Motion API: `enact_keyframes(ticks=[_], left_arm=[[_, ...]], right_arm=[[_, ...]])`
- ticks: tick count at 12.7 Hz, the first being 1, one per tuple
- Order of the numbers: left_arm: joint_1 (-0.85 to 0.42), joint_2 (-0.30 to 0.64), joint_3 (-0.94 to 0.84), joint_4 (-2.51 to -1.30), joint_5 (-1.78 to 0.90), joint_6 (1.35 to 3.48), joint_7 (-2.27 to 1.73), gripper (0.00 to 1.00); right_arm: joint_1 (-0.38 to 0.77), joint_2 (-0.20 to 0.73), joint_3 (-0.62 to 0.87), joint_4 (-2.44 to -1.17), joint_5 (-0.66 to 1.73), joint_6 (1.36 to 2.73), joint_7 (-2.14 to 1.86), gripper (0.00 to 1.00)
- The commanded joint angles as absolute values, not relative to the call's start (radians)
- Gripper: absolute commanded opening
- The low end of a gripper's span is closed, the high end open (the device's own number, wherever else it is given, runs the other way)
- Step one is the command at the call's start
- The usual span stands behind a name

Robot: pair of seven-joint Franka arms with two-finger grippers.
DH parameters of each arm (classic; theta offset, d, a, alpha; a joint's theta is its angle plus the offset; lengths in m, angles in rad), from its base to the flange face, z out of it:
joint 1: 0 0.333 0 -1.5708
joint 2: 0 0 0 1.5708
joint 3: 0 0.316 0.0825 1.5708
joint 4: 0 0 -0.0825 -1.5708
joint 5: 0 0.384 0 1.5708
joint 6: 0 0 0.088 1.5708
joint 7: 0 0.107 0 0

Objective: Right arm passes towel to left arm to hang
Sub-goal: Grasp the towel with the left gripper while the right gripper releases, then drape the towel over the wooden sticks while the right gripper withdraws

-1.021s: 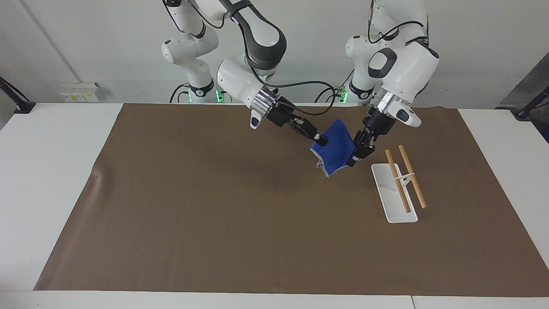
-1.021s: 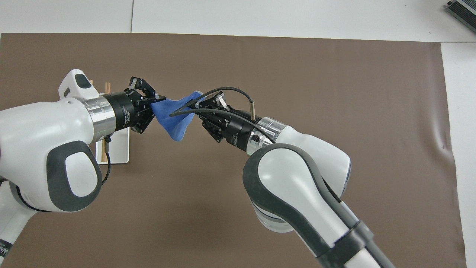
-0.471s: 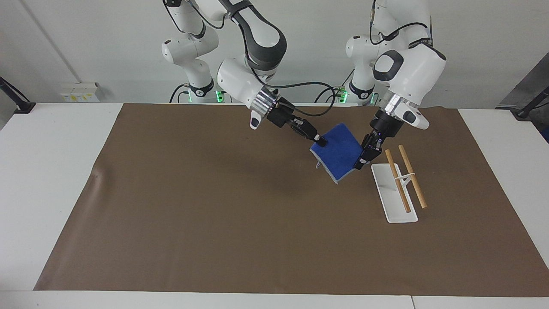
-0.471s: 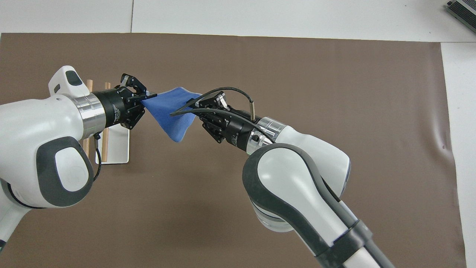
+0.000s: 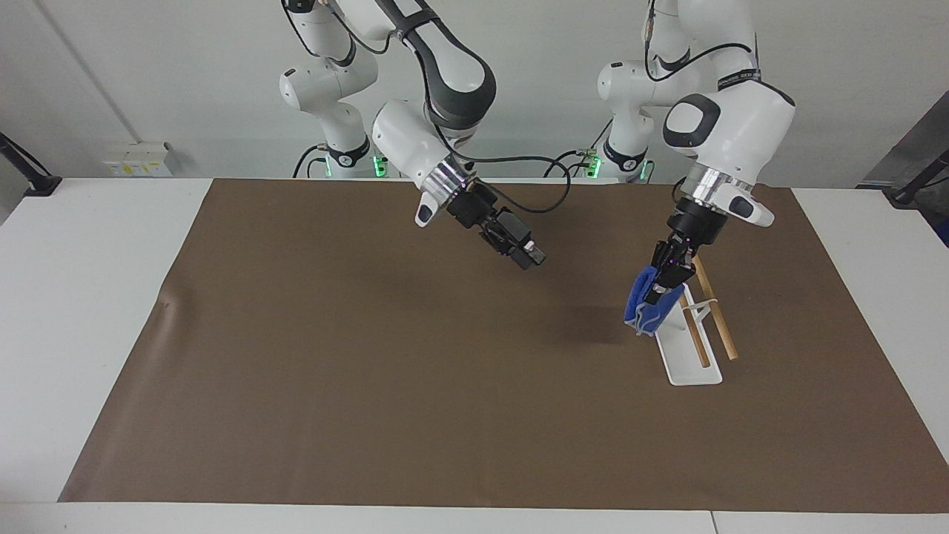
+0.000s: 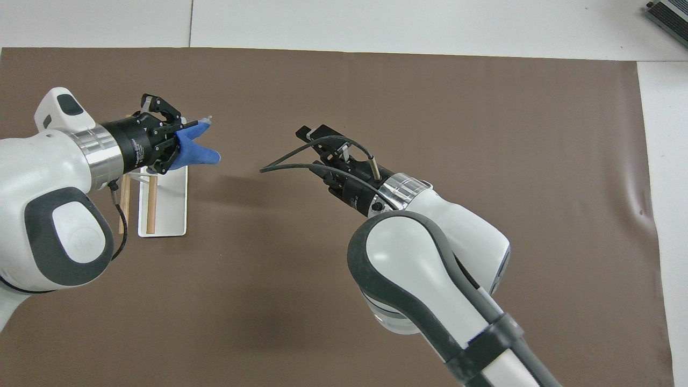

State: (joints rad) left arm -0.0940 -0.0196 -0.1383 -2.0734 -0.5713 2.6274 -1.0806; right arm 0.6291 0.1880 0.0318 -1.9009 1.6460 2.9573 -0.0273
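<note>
The small bright blue towel (image 5: 643, 305) with thin pale grey edging hung bunched and drooping from the left gripper (image 5: 655, 294), above the end of the rack farther from the robots. The black two-finger gripper was closed tight, its fingertips pinching the upper part of the cloth while its outer links splayed to the sides, as the overhead view showed (image 6: 176, 141). The rest of the towel (image 6: 194, 151) dangled free, clear of the mat.

The left arm (image 5: 730, 133), white and jointed with a dark grey oval cap on its bulky joint and a silver wrist ring, reached down from its base to hold the gripper over the rack. The small white rack (image 5: 683, 347) had a flat rectangular base and two slim wooden rods (image 5: 713, 305) carried side by side on a thin white wire stand; it stood on the mat toward the left arm's end of the table.

The right gripper (image 5: 535, 256) hung over bare mat near the middle of the table, well apart from the towel and holding nothing. In the overhead view its fingers (image 6: 304, 130) stood apart. The right arm (image 5: 452, 74), white with a large grey-rimmed elbow shell and a looping black cable, stretched out from its base.

A wide brown mat (image 5: 371, 386) covered most of the white table (image 5: 89, 297).
</note>
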Motion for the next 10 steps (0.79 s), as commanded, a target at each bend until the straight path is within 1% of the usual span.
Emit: enact_keyframes(ticks=[1,3,4,7,9,10], left_arm=[[-0.077,0.009,-0.103,-2.046,-0.591,2.66,-1.034,0.0],[-0.072,0.018,-0.062,-2.045,-0.591,2.666,-0.982,0.0],[-0.072,0.021,-0.045,-2.046,-0.591,2.665,-0.957,0.0],[-0.069,0.015,-0.006,-2.071,-0.591,2.652,-0.951,0.0],[-0.057,0.014,0.02,-2.088,-0.591,2.648,-0.951,0.0],[-0.049,0.014,0.031,-2.094,-0.591,2.648,-0.95,0.0]], right_arm=[[0.595,0.179,0.035,-1.968,1.603,2.981,-0.193,1.0],[0.548,0.187,0.035,-1.985,1.553,2.979,-0.274,1.0],[0.514,0.189,0.035,-1.999,1.469,2.97,-0.285,1.0],[0.463,0.19,0.035,-2.017,1.281,2.948,-0.285,1.0],[0.413,0.19,0.034,-2.019,1.133,2.892,-0.288,1.0],[0.376,0.19,0.032,-2.017,1.018,2.835,-0.287,1.0]])
